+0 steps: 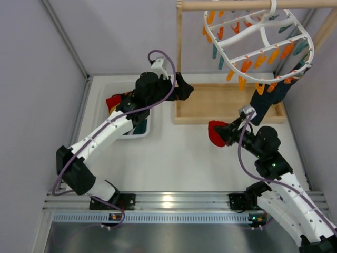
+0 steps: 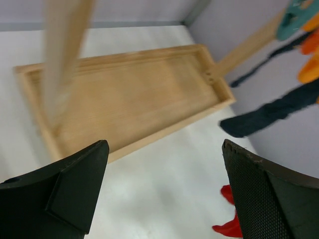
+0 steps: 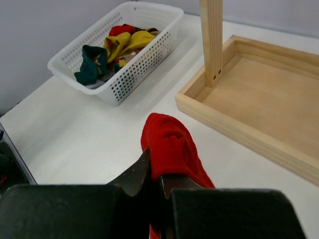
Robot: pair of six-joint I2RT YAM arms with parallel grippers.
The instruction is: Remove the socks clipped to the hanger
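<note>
The white hanger [image 1: 258, 37] with orange and teal clips hangs from the wooden rod at the top right. A dark navy sock [image 1: 268, 99] is still clipped to its lower edge and also shows in the left wrist view [image 2: 274, 112]. My right gripper [image 1: 220, 133] is shut on a red sock [image 3: 172, 144] well above the table, in front of the wooden tray. My left gripper [image 1: 184, 87] is open and holds nothing, its fingers [image 2: 75, 189] spread wide beside the tray's left post. The red sock [image 2: 232, 221] peeks in at that view's lower right.
A white basket [image 3: 149, 47] at the left holds yellow, teal and red socks [image 3: 124, 42]. The wooden tray [image 1: 231, 103] with its upright post [image 3: 212, 40] stands under the hanger. Walls close in on the left and right sides.
</note>
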